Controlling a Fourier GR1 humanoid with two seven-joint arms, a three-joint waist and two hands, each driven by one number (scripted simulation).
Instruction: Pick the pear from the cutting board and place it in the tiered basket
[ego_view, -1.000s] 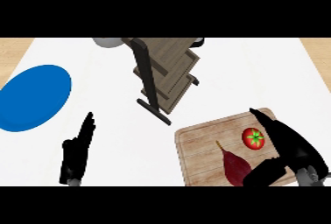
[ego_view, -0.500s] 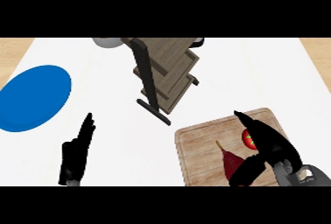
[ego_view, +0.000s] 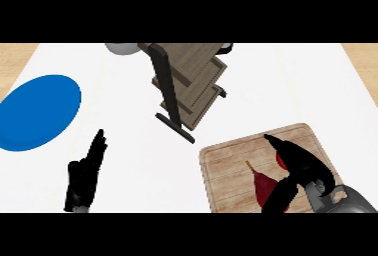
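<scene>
A dark red pear (ego_view: 258, 182) lies on the wooden cutting board (ego_view: 229, 165) at the lower right, stem pointing away from me. My right hand (ego_view: 303, 165) hovers over the board just right of the pear. It is open, with its fingers stretched up the board and its thumb down beside the pear's lower right side. The tiered basket (ego_view: 188, 82), brown with dark posts, stands at the top centre. My left hand (ego_view: 85, 175) rests open at the lower left, far from the pear.
A red tomato (ego_view: 281, 159) on the board is mostly hidden under my right hand's fingers. A blue plate (ego_view: 37, 111) lies at the left edge. A grey round object (ego_view: 122, 48) sits behind the basket. White counter separates the board from the basket's foot.
My right hand has swung left across the board, covering the tomato, and its thumb now lies beside the pear. The left hand and the pear have not moved.
</scene>
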